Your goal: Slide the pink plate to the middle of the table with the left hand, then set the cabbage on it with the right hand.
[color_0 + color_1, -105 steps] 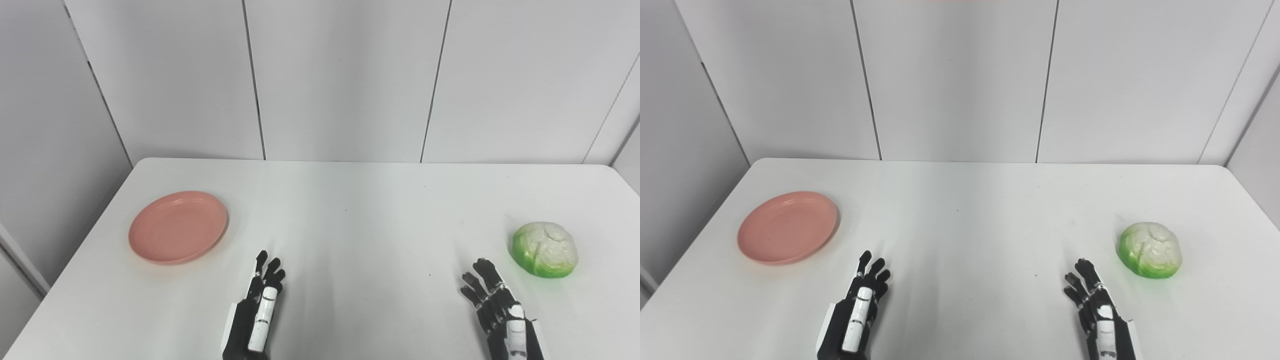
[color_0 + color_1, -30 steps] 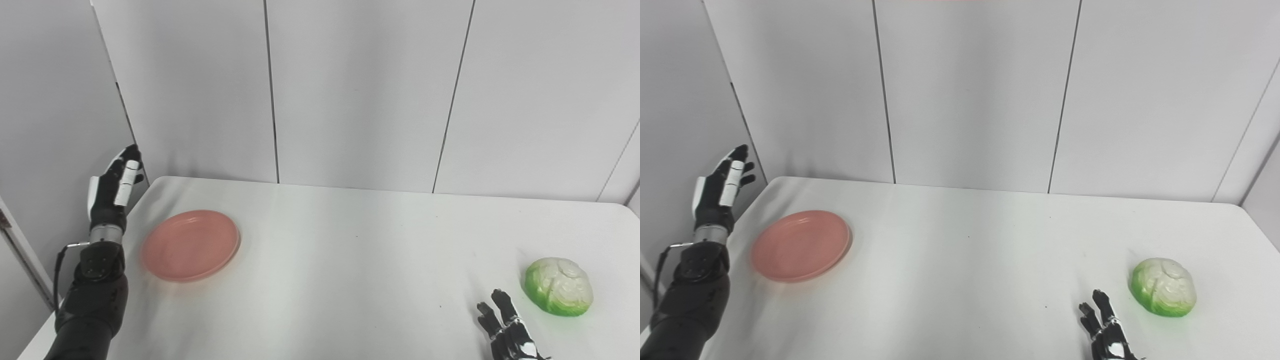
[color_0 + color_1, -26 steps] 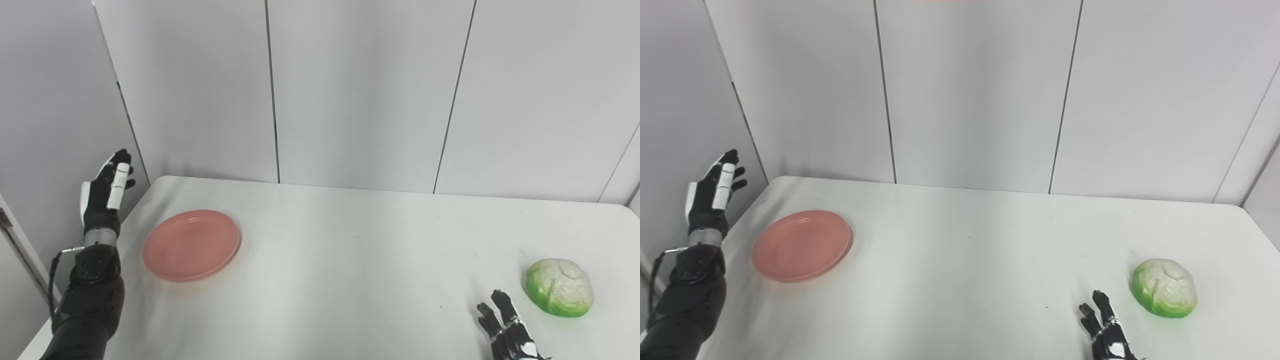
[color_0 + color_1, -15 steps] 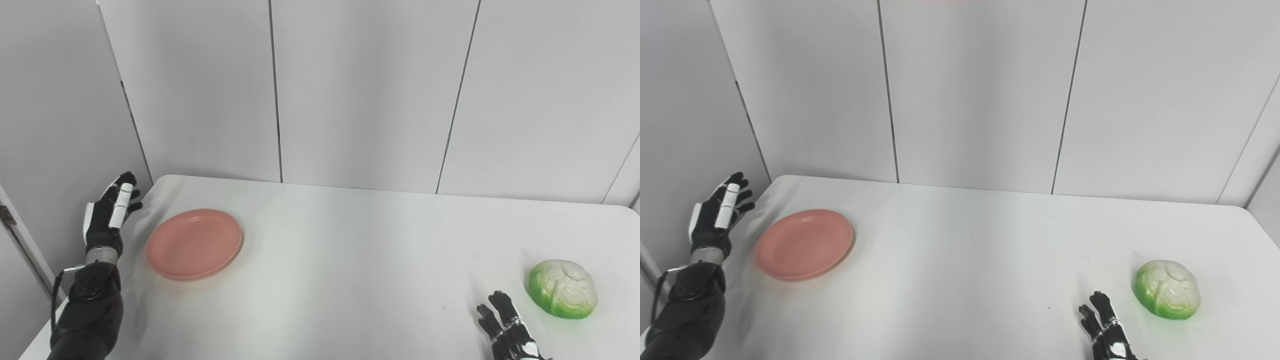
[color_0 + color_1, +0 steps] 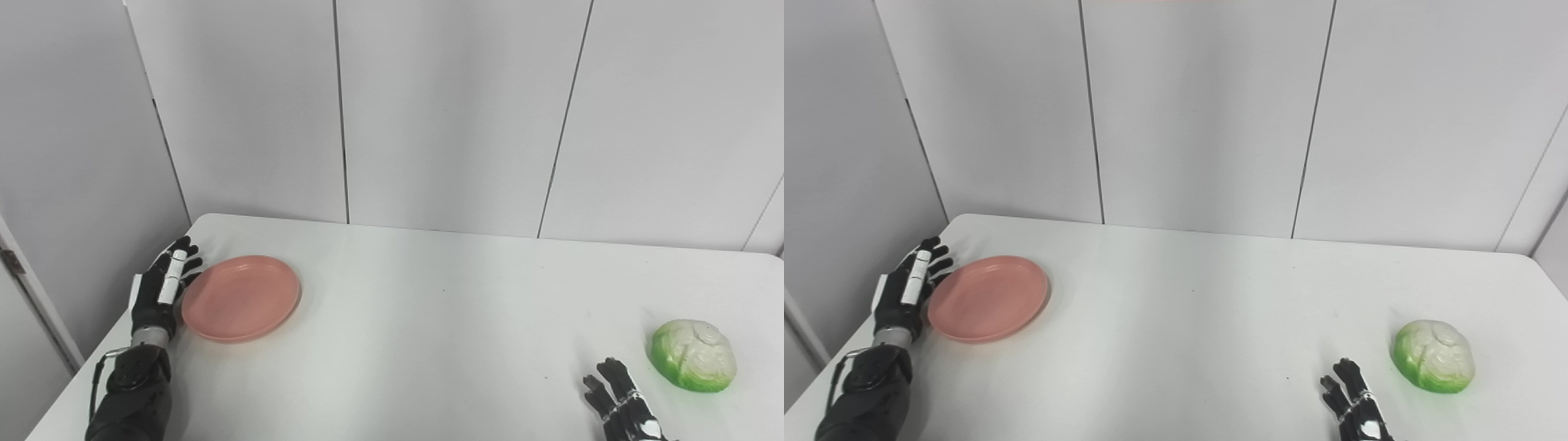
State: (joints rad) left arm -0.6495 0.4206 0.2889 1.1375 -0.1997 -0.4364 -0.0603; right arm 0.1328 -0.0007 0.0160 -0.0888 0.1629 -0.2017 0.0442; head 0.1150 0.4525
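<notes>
left hand [image 5: 160, 294] open beside pink plate [image 5: 240, 298] | right hand [image 5: 621, 407] open near cabbage [image 5: 693, 356]

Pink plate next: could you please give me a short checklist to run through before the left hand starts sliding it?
1. Left hand at the outer edge of the pink plate: ok, though contact cannot be told.
2. Left hand open, holding nothing: ok.
3. Path across the table to its middle free of objects: ok.
4. Cabbage away from that path, on the right: ok.
5. Right hand open and apart from the cabbage: ok.
6. Plate already in the middle: not ok.
</notes>
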